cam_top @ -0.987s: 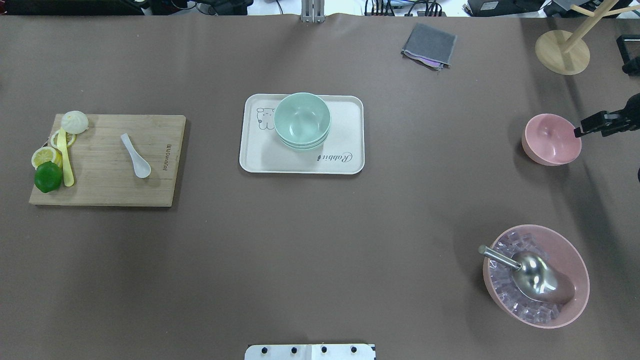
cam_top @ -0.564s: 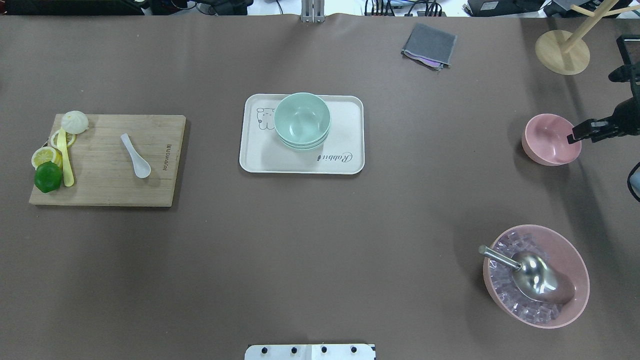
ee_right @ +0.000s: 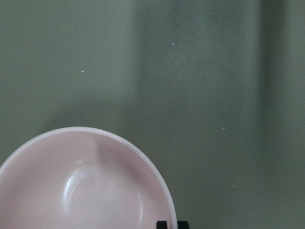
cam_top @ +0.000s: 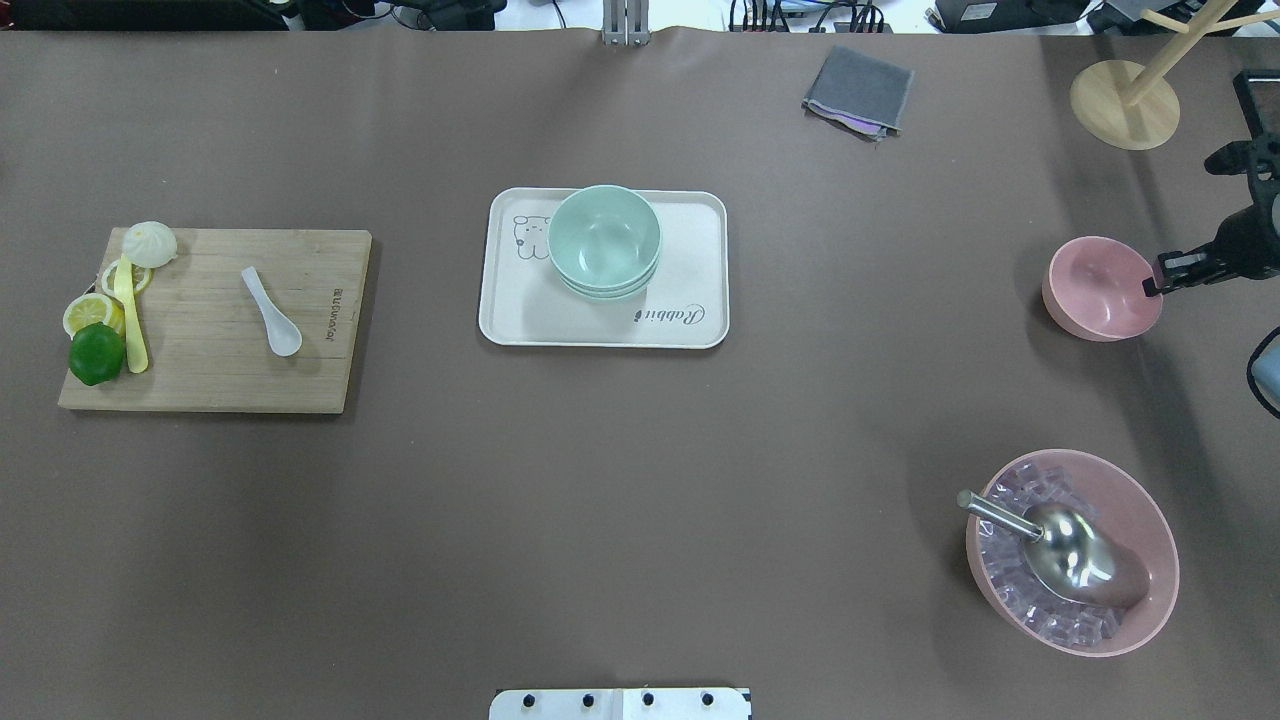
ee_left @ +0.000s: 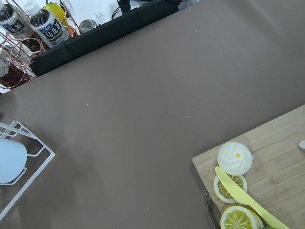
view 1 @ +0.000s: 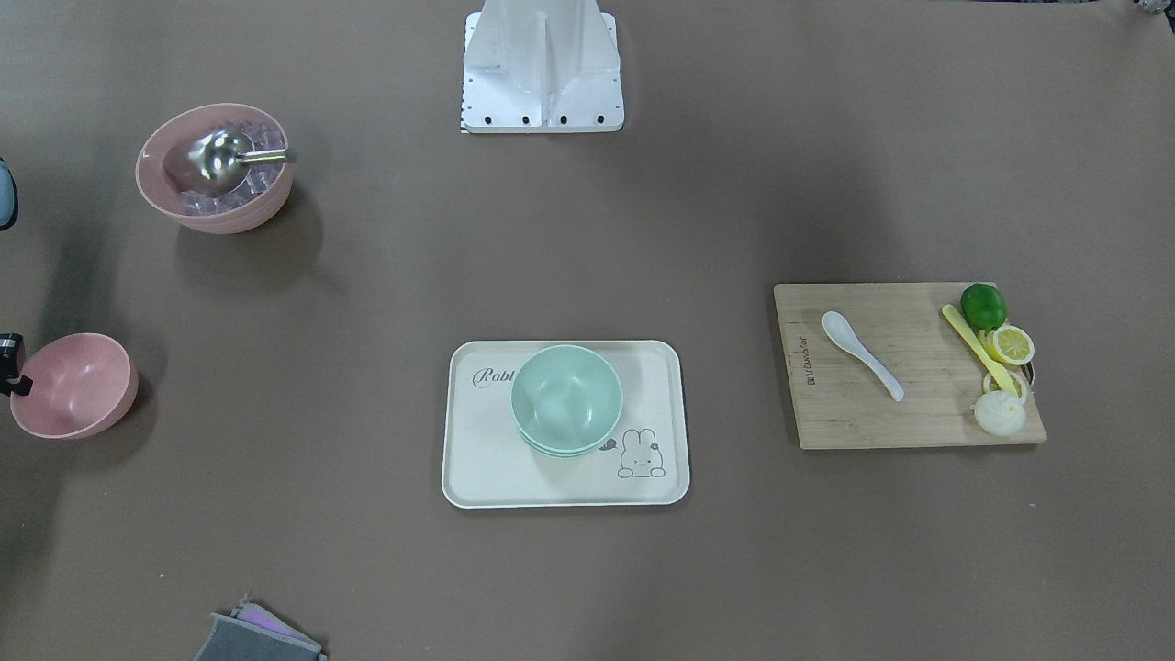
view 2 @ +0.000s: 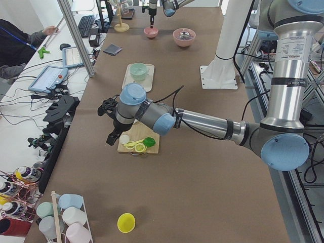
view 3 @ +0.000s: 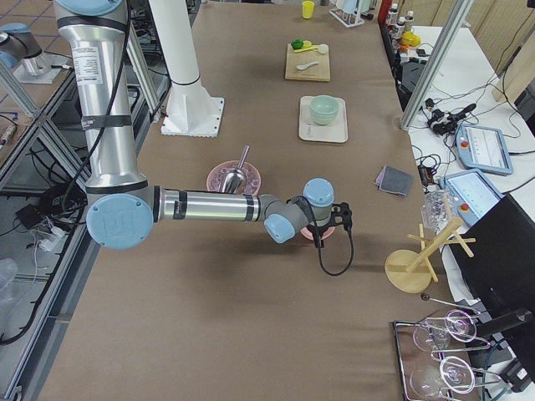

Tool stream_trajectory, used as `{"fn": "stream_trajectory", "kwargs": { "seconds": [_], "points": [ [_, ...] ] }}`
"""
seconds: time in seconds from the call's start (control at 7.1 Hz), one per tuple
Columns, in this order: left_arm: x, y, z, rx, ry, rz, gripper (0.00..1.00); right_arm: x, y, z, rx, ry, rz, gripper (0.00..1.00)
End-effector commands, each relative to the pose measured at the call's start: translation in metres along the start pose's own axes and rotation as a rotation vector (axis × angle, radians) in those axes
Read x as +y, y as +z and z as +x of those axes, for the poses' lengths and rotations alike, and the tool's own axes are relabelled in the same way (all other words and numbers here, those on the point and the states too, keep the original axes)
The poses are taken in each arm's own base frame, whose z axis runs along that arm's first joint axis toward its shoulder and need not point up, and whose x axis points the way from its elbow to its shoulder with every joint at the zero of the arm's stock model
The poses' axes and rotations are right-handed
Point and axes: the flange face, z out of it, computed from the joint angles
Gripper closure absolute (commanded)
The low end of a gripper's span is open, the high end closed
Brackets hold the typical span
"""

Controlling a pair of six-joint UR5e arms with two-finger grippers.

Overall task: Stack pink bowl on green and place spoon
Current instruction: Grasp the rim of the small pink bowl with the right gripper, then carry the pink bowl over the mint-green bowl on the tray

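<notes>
A small pink bowl point(cam_top: 1100, 290) sits at the table's far right; it also shows in the front view point(view 1: 72, 386) and in the right wrist view point(ee_right: 81, 186). My right gripper point(cam_top: 1160, 281) stands at its right rim with the jaws either side of the rim, shut on it. Stacked green bowls point(cam_top: 604, 240) stand on a cream tray point(cam_top: 690, 322) at mid-table. A white spoon point(cam_top: 271, 311) lies on a wooden cutting board point(cam_top: 200, 385) at the left. My left gripper point(view 2: 109, 137) hovers beyond the board's left end; I cannot tell if it is open.
A large pink bowl of ice cubes with a metal scoop point(cam_top: 1071, 551) stands at the near right. A grey cloth point(cam_top: 858, 91) and a wooden stand point(cam_top: 1124, 104) are at the back right. A lime, lemon slices, a yellow knife and a bun point(cam_top: 149, 243) lie on the board's left end.
My right gripper has come down a little at the pink bowl's right rim. The bowl has shifted slightly toward the robot. Nothing else moved.
</notes>
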Motion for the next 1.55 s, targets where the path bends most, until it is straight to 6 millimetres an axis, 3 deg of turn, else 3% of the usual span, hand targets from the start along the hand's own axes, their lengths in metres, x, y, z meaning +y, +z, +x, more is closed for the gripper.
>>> {"fn": "stream_trajectory", "kwargs": {
  "seconds": [0.0, 0.14, 0.28, 0.56, 0.99, 1.13, 1.27, 1.41],
  "points": [
    [0.001, 0.001, -0.001, 0.0, -0.002, -0.002, 0.01, -0.016, -0.018, -0.028, -0.026, -0.042, 0.043, 1.0],
    [0.001, 0.001, -0.001, 0.0, -0.002, -0.002, 0.01, -0.038, -0.031, -0.057, -0.049, -0.08, 0.081, 1.0],
    [0.001, 0.001, -0.001, 0.0, -0.003, -0.003, 0.01, -0.063, -0.038, -0.101, -0.086, -0.131, 0.108, 1.0],
    [0.001, 0.002, 0.0, 0.001, -0.002, -0.004, 0.01, -0.095, -0.036, -0.217, -0.175, -0.176, 0.119, 1.0],
    [0.002, 0.002, -0.001, 0.001, -0.004, -0.006, 0.01, -0.117, -0.035, -0.386, -0.199, -0.009, 0.131, 1.0],
    [0.002, 0.003, -0.002, 0.001, -0.006, -0.009, 0.01, -0.127, -0.047, -0.459, -0.15, 0.054, 0.119, 1.0],
    [0.002, 0.003, -0.002, 0.001, -0.006, -0.009, 0.01, -0.132, -0.064, -0.519, -0.113, 0.095, 0.108, 1.0],
    [0.003, 0.003, -0.002, 0.001, -0.007, -0.01, 0.01, -0.131, -0.076, -0.556, -0.121, 0.13, 0.094, 1.0]
  ]
}}
